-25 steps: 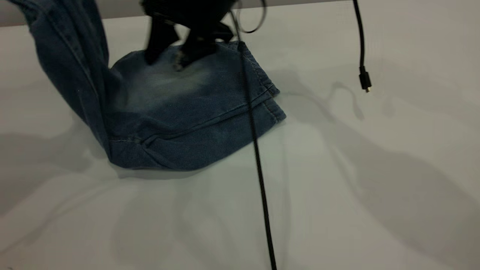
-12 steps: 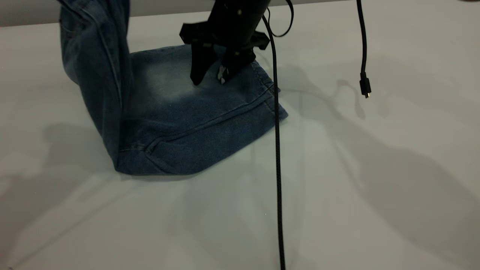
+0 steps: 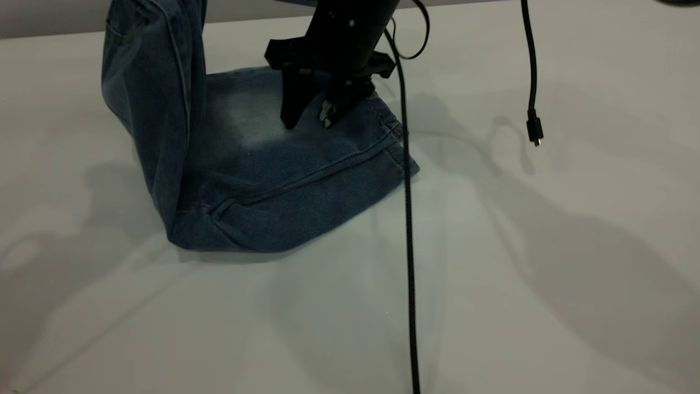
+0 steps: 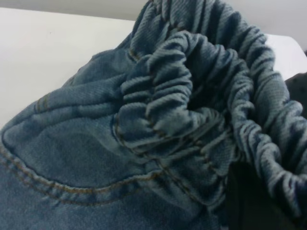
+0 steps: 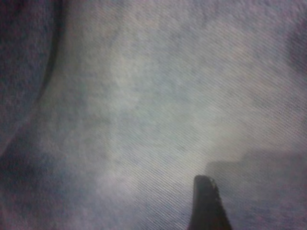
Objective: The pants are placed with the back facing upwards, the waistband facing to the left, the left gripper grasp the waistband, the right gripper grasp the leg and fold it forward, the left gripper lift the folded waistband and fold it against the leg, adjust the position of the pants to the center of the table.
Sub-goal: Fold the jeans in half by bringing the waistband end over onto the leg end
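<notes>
Outside, the right hand (image 3: 311, 121) hangs released over the leg (image 3: 273, 142) on the bench (image 3: 547, 273); the lifted fold could snag it. Left wrist: the waistband (image 4: 192, 110) bunches, left hand's state unclear—slippage possible. Right wrist shows denim.

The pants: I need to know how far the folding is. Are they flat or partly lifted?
Partly lifted. The pants lie folded on the table, while the waistband end rises out of frame; the right gripper hovers over the leg.
</notes>
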`<action>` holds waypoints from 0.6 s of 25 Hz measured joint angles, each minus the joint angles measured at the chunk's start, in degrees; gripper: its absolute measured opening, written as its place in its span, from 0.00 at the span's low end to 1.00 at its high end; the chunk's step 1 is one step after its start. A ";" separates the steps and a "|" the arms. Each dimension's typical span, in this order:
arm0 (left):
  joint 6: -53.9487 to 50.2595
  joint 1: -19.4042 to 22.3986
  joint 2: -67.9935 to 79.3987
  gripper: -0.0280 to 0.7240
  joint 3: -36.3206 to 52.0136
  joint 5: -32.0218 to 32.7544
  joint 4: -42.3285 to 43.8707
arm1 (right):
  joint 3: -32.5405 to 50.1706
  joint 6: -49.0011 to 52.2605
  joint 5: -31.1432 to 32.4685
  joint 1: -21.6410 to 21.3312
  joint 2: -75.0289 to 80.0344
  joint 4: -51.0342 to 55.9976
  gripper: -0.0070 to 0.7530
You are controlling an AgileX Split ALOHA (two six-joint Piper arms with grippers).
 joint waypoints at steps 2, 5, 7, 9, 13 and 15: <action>0.50 0.00 0.66 0.27 0.00 0.05 0.00 | 0.00 0.04 -0.42 -0.52 -1.48 -1.05 0.51; 0.96 0.00 1.65 0.27 -0.07 0.75 0.06 | -0.68 0.04 -0.30 -1.11 -4.03 -1.50 0.51; 1.03 0.00 2.39 0.27 -0.16 0.93 0.06 | -1.67 0.04 0.34 -1.67 -5.59 -3.20 0.51; 1.03 -0.16 3.24 0.27 -0.52 1.70 0.21 | -3.12 0.04 1.86 -2.41 -6.91 -4.70 0.51; 1.52 -2.18 4.89 0.27 -2.63 1.24 0.21 | -6.44 1.49 4.83 -4.75 -8.79 -6.00 0.51; 1.52 -3.61 6.23 0.27 -4.17 1.24 0.15 | -8.33 1.65 6.31 -6.03 -9.26 -6.08 0.51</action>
